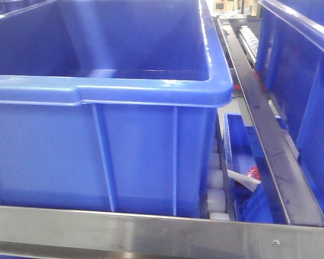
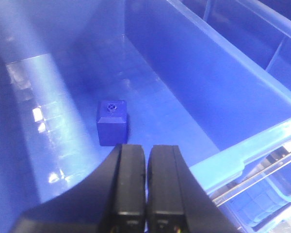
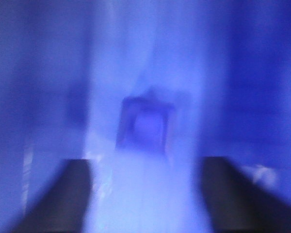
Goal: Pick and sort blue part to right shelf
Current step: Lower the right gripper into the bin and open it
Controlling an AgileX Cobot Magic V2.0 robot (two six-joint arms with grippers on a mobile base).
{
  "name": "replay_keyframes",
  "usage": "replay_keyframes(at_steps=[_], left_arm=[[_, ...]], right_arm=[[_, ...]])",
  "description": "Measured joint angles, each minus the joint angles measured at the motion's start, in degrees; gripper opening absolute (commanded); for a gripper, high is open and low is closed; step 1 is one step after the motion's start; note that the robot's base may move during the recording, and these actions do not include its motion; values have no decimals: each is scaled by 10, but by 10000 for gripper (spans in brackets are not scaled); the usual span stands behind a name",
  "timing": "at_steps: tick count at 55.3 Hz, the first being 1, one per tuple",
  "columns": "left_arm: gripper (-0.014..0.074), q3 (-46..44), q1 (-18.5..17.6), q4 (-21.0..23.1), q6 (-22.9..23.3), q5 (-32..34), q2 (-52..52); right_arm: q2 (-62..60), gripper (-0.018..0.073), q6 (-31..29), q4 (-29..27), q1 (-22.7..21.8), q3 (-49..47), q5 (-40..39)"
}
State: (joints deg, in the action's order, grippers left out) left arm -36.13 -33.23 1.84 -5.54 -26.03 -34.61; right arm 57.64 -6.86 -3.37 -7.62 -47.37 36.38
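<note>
Blue bin floor (image 2: 174, 116), blue part (image 2: 111, 122) just beyond closed left gripper (image 2: 145, 167), right gripper (image 3: 145, 194) spread

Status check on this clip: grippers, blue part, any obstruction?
Left gripper shut, empty. Right gripper open, blurred. Blue part on bin floor, ungrasped. Nothing seen in the way.

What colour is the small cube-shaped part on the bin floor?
Dark blue part, darker than the blue bin around it; clearest in the left wrist view.
</note>
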Motion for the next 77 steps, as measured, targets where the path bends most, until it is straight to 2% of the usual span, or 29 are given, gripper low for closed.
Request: replay_keyframes(at_steps=[3, 10, 17, 23, 31, 38, 46, 72, 77], left_arm=[[125, 0, 0, -15, 0, 0, 0], [125, 5, 12, -61, 34, 9, 3], [125, 32, 52, -94, 64, 36, 19], [125, 65, 97, -99, 72, 57, 47], [125, 105, 137, -100, 73, 66, 102], [125, 138, 155, -100, 74, 81, 155], [125, 161, 159, -100, 74, 85, 198], [125, 164, 159, -100, 75, 85, 206], [125, 164, 160, -115, 76, 83, 206]], right_arm=[[-55, 166, 0, 0, 0, 34, -6], [-197, 94, 0, -4, 0, 103, -8], [-335, 88, 0, -6, 0, 162, -8], [-453, 88, 0, -8, 0, 199, -2], [-569, 88, 0, -8, 0, 220, 11], [-584, 88, 0, -9, 0, 222, 13], [-584, 88, 0, -9, 0, 223, 13], [-584, 88, 0, -10, 0, 223, 13], [-584, 88, 0, -10, 0, 223, 13]])
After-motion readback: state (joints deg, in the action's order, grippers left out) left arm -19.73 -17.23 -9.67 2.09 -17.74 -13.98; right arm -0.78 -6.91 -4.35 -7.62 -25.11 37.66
